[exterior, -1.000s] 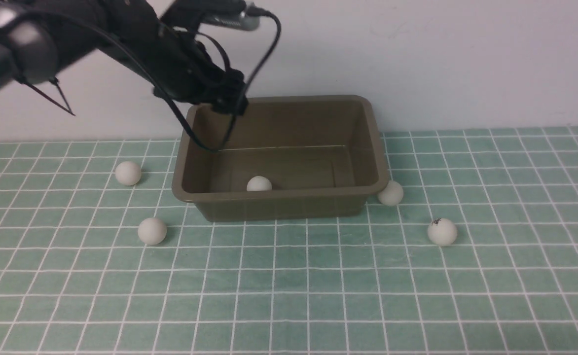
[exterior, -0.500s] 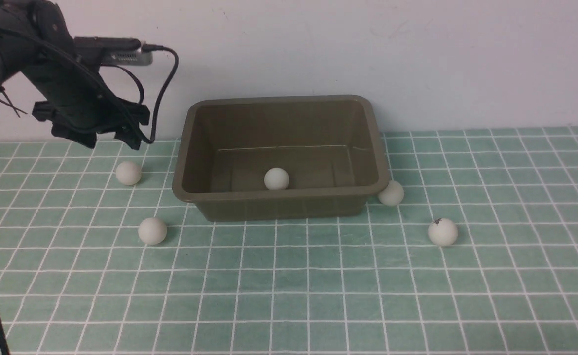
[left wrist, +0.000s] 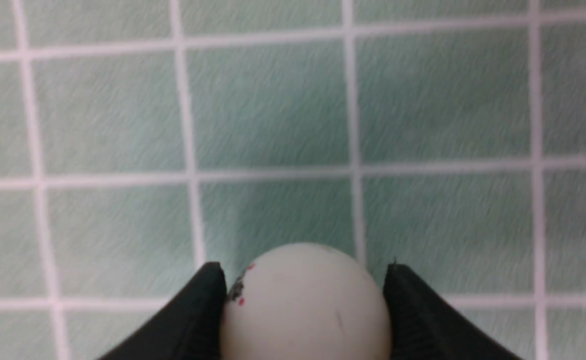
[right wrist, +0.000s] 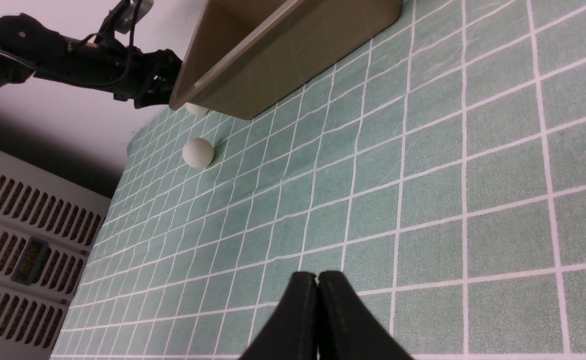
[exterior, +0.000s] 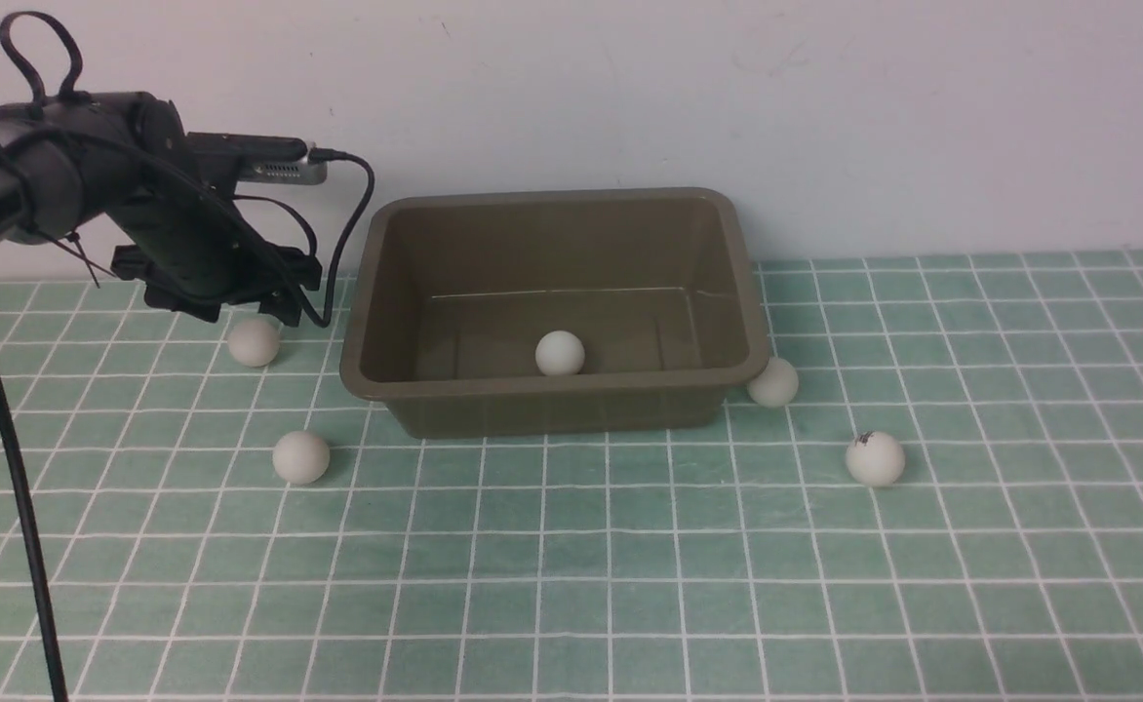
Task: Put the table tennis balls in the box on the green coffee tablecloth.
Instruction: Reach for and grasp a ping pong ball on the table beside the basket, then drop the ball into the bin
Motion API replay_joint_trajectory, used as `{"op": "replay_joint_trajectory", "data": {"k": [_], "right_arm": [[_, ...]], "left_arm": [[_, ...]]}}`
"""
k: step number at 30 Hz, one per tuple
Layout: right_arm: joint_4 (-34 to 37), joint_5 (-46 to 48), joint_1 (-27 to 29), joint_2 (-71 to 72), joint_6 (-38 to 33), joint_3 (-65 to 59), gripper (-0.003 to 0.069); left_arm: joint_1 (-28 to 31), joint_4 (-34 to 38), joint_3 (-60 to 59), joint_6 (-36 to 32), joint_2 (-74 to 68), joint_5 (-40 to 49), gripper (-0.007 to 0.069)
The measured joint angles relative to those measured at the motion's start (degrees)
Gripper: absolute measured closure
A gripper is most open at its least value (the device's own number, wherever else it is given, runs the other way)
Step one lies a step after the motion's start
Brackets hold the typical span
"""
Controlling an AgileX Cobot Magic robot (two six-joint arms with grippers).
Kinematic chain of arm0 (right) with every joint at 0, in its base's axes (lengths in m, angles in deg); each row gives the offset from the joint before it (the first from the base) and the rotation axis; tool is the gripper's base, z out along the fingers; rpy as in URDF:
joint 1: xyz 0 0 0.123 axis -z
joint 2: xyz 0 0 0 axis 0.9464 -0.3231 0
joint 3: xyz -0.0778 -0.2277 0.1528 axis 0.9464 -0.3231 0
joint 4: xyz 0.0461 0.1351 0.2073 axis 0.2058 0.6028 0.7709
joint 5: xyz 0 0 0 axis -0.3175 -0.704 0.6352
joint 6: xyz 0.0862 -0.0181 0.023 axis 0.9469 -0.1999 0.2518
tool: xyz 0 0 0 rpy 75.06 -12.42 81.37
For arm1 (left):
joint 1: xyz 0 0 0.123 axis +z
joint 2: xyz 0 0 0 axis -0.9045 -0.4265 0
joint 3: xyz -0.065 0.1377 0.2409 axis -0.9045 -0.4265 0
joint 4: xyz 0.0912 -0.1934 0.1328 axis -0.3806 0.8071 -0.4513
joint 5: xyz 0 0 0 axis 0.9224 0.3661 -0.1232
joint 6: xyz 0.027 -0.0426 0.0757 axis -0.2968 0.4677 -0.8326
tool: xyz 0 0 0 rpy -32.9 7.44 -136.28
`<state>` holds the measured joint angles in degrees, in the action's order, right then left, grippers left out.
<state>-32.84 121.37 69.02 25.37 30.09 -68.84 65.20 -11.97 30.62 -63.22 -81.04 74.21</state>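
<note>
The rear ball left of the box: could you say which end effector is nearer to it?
Left. The left end effector straddles that ball; the right end effector hovers over bare cloth, far away.

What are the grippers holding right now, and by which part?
Right gripper: nothing, fingers shut empty. Left gripper: fingers flank a table tennis ball at its opposite sides on the tablecloth; whether they grip it cannot be told.

A white ball, flecked with dark and red specks, was flanked closely by two black jaws; actual contact could not be confirmed. Behind it, green cloth gridded with white lines was seen.
</note>
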Motion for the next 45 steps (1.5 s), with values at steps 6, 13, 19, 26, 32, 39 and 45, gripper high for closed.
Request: {"op": "replay_joint_trajectory", "data": {"k": [6,13,19,26,32,39,45], "right_arm": [[0.0,0.0,0.0,0.0,-0.4,0.0,0.0675],[0.1,0.1,0.0,0.0,-0.8,0.0,0.0675],[0.0,0.1,0.0,0.0,-0.9,0.0,0.0675],[0.0,0.1,0.0,0.0,-1.9,0.0,0.0675],[0.0,0.1,0.0,0.0,-2.3,0.0,0.0675],[0.3,0.7,0.0,0.0,-2.4,0.0,0.0675],[0.9,1.9,0.0,0.0,-2.4,0.0,0.0675]], "left_arm": [[0.0,-4.1,1.5,0.0,4.4,9.3,0.0272],[-0.3,-1.6,8.1,-1.5,11.0,20.9,0.0272],[-2.7,12.0,12.1,-10.1,14.2,22.8,0.0272],[-9.4,24.5,12.3,-20.8,11.1,19.1,0.0272],[-13.6,23.8,12.3,-25.5,6.2,13.6,0.0272],[-15.6,23.1,12.3,-26.6,1.4,9.1,0.0212],[-15.8,22.1,12.9,-26.6,0.7,10.1,0.0066]]}}
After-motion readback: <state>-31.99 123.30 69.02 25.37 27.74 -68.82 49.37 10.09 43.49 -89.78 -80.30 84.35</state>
